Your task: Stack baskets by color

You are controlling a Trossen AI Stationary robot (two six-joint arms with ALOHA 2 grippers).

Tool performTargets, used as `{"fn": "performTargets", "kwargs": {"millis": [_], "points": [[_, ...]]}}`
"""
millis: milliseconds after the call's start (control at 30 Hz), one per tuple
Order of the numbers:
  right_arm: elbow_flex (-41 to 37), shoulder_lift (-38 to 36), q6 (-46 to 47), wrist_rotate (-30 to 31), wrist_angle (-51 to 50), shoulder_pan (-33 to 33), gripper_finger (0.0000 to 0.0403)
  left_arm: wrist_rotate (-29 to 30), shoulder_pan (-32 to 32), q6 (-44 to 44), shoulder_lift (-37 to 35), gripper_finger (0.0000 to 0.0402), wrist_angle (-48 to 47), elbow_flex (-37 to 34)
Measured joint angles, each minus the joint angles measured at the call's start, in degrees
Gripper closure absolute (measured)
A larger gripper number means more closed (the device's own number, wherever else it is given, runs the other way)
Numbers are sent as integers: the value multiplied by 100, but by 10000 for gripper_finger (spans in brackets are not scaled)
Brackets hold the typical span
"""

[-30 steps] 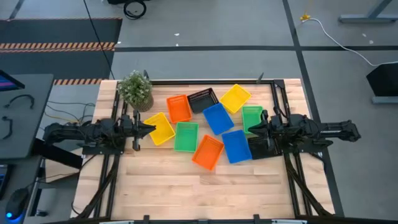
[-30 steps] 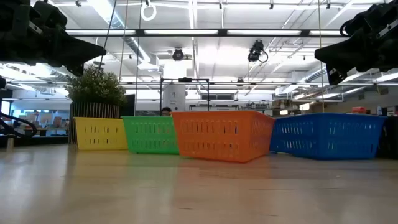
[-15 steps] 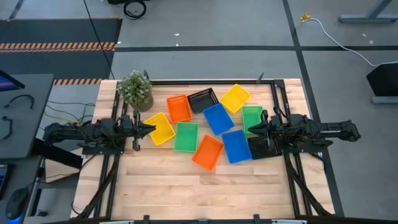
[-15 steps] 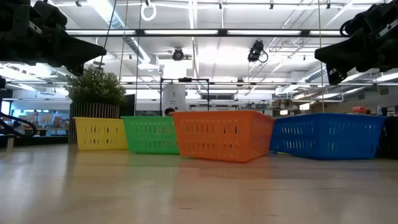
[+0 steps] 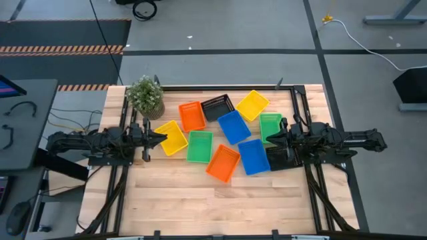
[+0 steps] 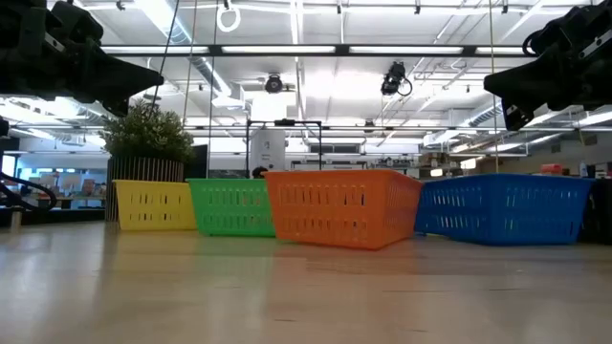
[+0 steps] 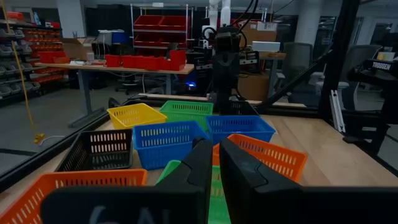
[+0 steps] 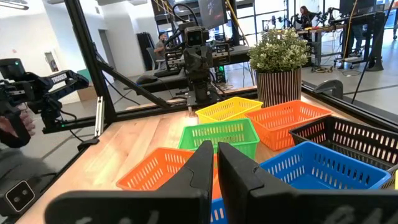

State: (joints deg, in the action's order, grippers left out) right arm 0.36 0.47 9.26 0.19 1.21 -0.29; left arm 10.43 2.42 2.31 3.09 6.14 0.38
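Note:
Ten baskets lie scattered over the middle of the table, each resting on its base. From left to right they are yellow [image 5: 172, 137], orange [image 5: 192, 115], green [image 5: 199, 146], black [image 5: 217, 107], orange [image 5: 223, 163], blue [image 5: 233, 127], yellow [image 5: 253, 105], blue [image 5: 253, 157], green [image 5: 270, 125] and black [image 5: 277, 159]. My left gripper [image 5: 162, 138] hovers level at the left, shut and empty, its tips above the near yellow basket's edge. My right gripper [image 5: 272, 138] hovers level at the right, shut and empty, above the green and black baskets there.
A potted green plant [image 5: 145, 97] stands at the far left corner, behind the yellow basket. A black frame rail [image 5: 293, 113] runs along the table's sides and back. The wide near strip of wooden tabletop [image 5: 213, 203] holds no objects.

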Motion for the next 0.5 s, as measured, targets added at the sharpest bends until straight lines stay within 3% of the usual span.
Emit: {"fn": "performTargets", "kwargs": {"millis": [100,200,300,433,500], "points": [[0,0,2,0,0,1,374,-4,1,270,0,369,77,0],[2,-2,0,0,0,1,374,-3,1,1262,15,371,241,-1],[2,-1,1,0,0,1,374,-43,11,1869,205,372,1439,-1],[0,0,2,4,13,1,374,-1027,188,1419,786,379,3417,32],[0,-1,1,12,38,1,374,-1073,353,1113,1191,387,3403,275]]}}
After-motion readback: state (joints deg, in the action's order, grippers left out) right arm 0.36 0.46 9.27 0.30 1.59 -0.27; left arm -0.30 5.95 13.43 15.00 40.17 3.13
